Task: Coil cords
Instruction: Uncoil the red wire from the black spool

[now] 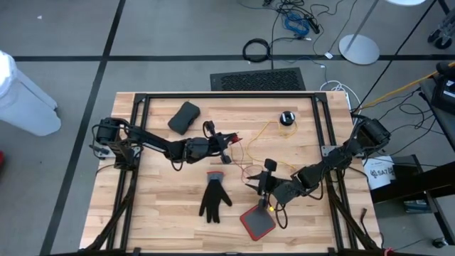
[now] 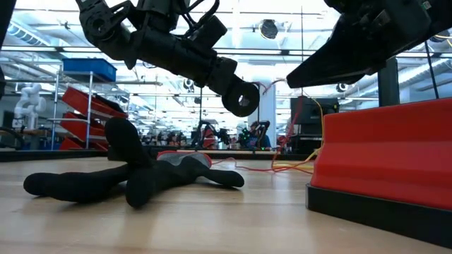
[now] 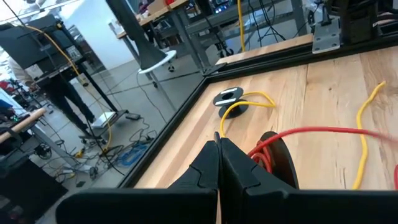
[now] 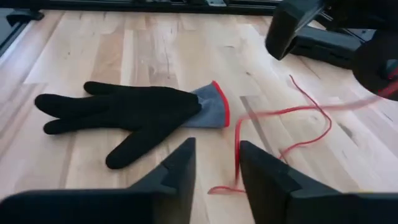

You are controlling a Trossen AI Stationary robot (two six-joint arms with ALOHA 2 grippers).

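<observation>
1. Cords point(image 1: 263, 131) lie across the middle of the worktop point(image 1: 156, 213): thin yellow and red strands, the yellow one running to a black puck point(image 1: 286, 118) near the far edge.
2. Left hand point(image 1: 226, 148) is clamped shut, red strand bunched beside its fingers point(image 3: 239, 165) in its wrist view.
3. Right hand point(image 1: 261, 186) stands with jaws parted, nothing between them, above a red strand.
4. Black glove point(image 4: 134, 112) lies flat nearby.
5. Red tray point(image 1: 257, 222) sits at the near edge; it looks empty.
6. Only the low view shows the tray's red wall close up.

Red cord point(image 4: 283, 121) motion-blurred; red tray point(image 2: 385, 152) cut off at edge.
</observation>
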